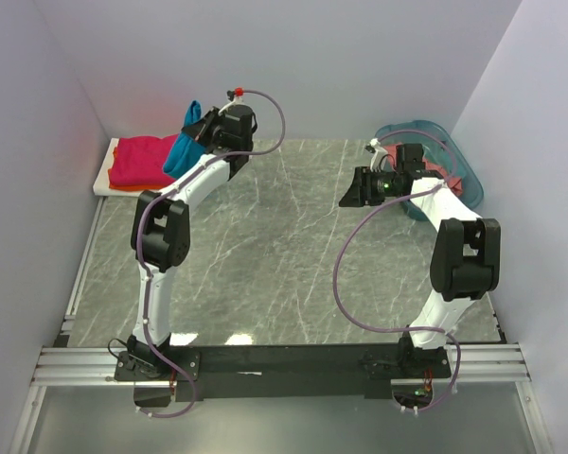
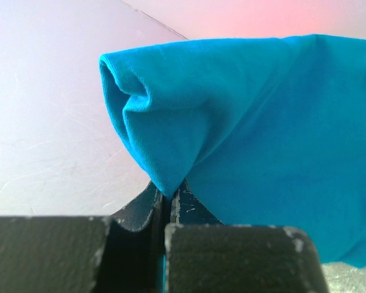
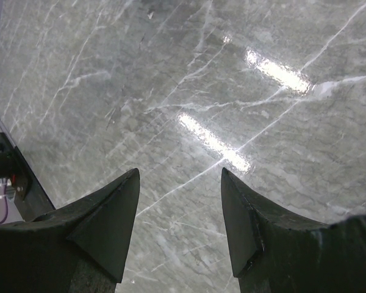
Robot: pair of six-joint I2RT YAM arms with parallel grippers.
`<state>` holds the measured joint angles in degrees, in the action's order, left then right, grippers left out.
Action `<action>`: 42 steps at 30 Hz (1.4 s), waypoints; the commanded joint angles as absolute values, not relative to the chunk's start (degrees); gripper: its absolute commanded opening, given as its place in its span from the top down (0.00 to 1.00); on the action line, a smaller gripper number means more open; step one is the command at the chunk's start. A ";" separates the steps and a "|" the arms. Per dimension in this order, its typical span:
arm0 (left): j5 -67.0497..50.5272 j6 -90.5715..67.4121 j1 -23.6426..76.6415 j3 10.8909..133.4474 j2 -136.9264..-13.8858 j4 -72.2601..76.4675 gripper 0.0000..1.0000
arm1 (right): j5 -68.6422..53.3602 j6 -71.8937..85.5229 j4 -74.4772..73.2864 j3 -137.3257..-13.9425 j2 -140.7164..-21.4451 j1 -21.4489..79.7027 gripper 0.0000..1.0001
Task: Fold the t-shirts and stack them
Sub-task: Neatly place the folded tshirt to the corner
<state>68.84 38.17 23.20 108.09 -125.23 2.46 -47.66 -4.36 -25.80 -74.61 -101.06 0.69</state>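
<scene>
**ENTRY: TEAL T-SHIRT, HELD AT THE STACK**

L gripper (image 2: 165,204): jaws pinched tight on a fold of the teal t-shirt (image 2: 262,140); gripped at one edge so the rest hangs free, prob. to lay it down w/o undoing the fold; held just over the right end of the white board (image 1: 102,180).

Magenta t-shirt (image 1: 137,159): lies folded on the board; orange t-shirt (image 1: 135,183) under it, edge only showing; likely the pile the teal one joins.

R gripper (image 3: 180,201): jaws apart, nothing between; hangs over the bare marble table (image 1: 284,255), well right of the board; prob. parked clear of L arm's work.

Basket (image 1: 459,156): far right of the board; pinkish cloth inside, poss. another shirt waiting; too small to tell.
</scene>
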 commanded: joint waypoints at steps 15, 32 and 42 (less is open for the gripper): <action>71.10 41.39 23.03 110.92 -120.33 6.94 1.00 | -48.95 -4.83 -23.99 -74.27 -98.00 0.35 0.37; 71.63 45.00 23.03 110.13 -117.34 10.90 1.00 | -48.87 -4.66 -23.82 -74.18 -97.65 0.26 0.37; 71.46 46.32 22.94 108.81 -115.93 12.48 1.00 | -48.78 -4.48 -23.82 -74.18 -97.30 0.18 0.37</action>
<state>70.41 45.21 23.16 108.12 -120.57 9.19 -47.75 -4.34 -25.65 -74.54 -100.40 0.69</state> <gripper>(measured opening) 0.044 0.631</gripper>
